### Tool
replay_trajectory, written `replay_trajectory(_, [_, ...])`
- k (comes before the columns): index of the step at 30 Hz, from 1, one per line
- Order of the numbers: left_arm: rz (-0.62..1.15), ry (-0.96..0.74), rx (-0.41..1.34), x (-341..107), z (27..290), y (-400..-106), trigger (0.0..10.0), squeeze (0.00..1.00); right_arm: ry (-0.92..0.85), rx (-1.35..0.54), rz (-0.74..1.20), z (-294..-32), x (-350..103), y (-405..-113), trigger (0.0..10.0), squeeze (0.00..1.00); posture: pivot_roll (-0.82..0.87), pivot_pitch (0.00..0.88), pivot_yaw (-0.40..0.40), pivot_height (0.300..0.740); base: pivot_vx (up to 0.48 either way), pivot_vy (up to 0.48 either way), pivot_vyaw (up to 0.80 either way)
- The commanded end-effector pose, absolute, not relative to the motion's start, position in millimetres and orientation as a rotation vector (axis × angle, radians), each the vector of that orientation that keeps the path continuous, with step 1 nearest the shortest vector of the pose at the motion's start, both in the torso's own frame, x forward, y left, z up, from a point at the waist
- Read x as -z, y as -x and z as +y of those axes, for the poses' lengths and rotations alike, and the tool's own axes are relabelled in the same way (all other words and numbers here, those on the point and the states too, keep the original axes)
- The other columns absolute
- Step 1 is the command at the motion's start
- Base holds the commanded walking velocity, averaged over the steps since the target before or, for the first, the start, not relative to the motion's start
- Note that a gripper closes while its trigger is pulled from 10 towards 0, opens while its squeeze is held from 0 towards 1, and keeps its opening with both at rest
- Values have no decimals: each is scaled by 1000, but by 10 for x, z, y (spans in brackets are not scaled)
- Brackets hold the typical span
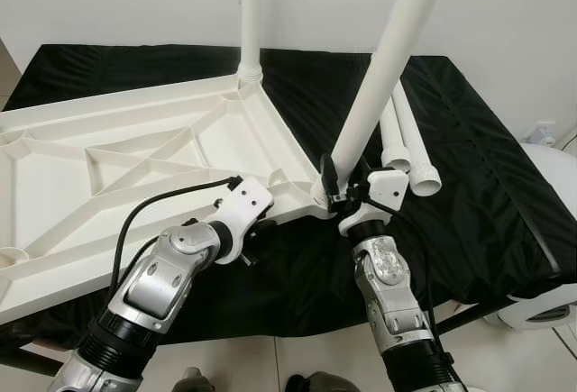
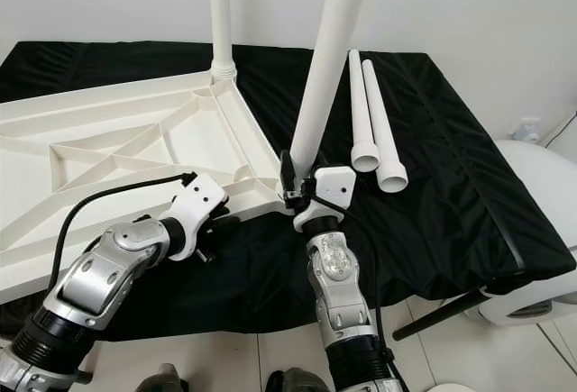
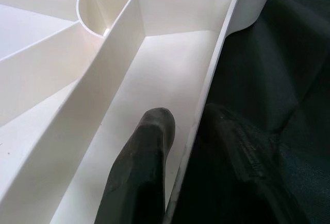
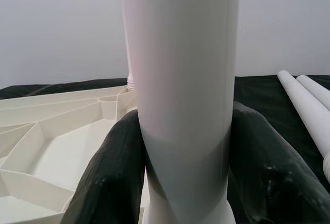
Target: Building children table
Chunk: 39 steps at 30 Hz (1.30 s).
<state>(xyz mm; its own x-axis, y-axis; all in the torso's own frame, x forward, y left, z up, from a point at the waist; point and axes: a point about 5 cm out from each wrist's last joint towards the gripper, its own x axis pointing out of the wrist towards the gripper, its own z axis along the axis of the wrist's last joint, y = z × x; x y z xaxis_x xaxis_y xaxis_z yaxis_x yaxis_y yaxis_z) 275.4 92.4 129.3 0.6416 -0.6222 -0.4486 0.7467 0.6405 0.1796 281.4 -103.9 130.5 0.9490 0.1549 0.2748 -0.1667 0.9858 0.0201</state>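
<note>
While the upturned white tabletop (image 1: 108, 167) lies on a black-draped desk (image 1: 505, 203), the right gripper (image 1: 335, 196) clasps a white leg (image 1: 383, 68) at the near corner socket, and the left gripper (image 1: 257, 234) pinches the tabletop's near rim.

Head views: a second leg (image 2: 219, 13) stands upright in the far corner, and two spare legs (image 2: 374, 126) lie on the cloth just beyond the right fingers. Left wrist view: one finger (image 3: 142, 172) sits inside the rim wall, the other outside, clamped on it. Right wrist view: both fingers (image 4: 111, 172) press the leg's sides just above its base.
</note>
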Motion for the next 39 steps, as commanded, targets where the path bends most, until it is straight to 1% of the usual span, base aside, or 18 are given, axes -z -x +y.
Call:
replay_trajectory(1, [254, -397, 737, -1521, 963, -2835, 10000, 0, -42, -53, -67, -1258, -865, -2724, 10000, 0, 72, 37, -73, 740, 0, 0, 0])
replay_trajectory(2, [254, -397, 738, -1522, 962, -2833, 10000, 0, -59, -24, -54, -1299, -835, -2725, 10000, 0, 73, 36, -72, 740, 0, 0, 0])
replay_trajectory(5, [254, -399, 743, -1521, 954, -2827, 10000, 0, -72, -14, -58, -1328, -848, -2775, 10000, 0, 72, 33, -68, 740, 0, 0, 0])
replay_trajectory(12, [253, -404, 751, -1520, 943, -2832, 10000, 0, -76, -49, -169, -1316, -1139, -2924, 10000, 0, 74, 24, -66, 740, 0, 0, 0])
replay_trajectory(13, [252, -407, 752, -1519, 942, -2836, 10000, 0, -71, -66, -259, -1305, -1378, -2981, 10000, 0, 73, 19, -68, 740, 0, 0, 0])
replay_trajectory(14, [252, -407, 752, -1519, 942, -2836, 10000, 0, -71, -66, -259, -1305, -1378, -2981, 10000, 0, 73, 19, -68, 740, 0, 0, 0])
replay_trajectory(17, [251, -406, 751, -1517, 937, -2841, 10000, 0, -74, -83, -364, -1288, -1666, -3029, 10000, 0, 72, 16, -69, 740, 0, 0, 0])
replay_trajectory(22, [247, -396, 753, -1520, 919, -2848, 10000, 0, -94, -91, -436, -1284, -1886, -3078, 10000, 0, 69, 12, -71, 740, 0, 0, 0])
replay_trajectory(23, [246, -391, 754, -1521, 917, -2850, 10000, 337, -96, -104, -459, -1273, -1957, -3090, 10000, 0, 67, 10, -73, 740, 0, 0, 0])
replay_trajectory(24, [246, -391, 754, -1521, 917, -2850, 10000, 337, -96, -104, -459, -1273, -1957, -3090, 10000, 0, 67, 10, -73, 740, 0, 0, 0])
replay_trajectory(25, [247, -379, 760, -1524, 915, -2848, 10000, 1000, -92, -112, -472, -1267, -1997, -3100, 10000, 0, 67, 9, -75, 740, 0, 0, 0])
replay_trajectory(28, [247, -367, 769, -1526, 911, -2844, 10000, 1000, -83, -120, -477, -1268, -2008, -3113, 10000, 0, 68, 7, -78, 740, 0, 0, 0])
replay_trajectory(34, [244, -352, 783, -1546, 906, -2836, 10000, 1000, -53, -112, -418, -1331, -1872, -3135, 10000, 0, 68, 6, -82, 740, 0, 0, 0])
replay_trajectory(38, [240, -370, 795, -1555, 899, -2830, 10000, 1000, -27, -110, -403, -1368, -1841, -3153, 10000, 0, 68, 4, -82, 740, 0, 0, 0])
replay_trajectory(39, [239, -375, 798, -1556, 897, -2830, 10000, 0, -21, -110, -399, -1376, -1835, -3157, 10000, 0, 68, 4, -82, 740, 0, 0, 0])
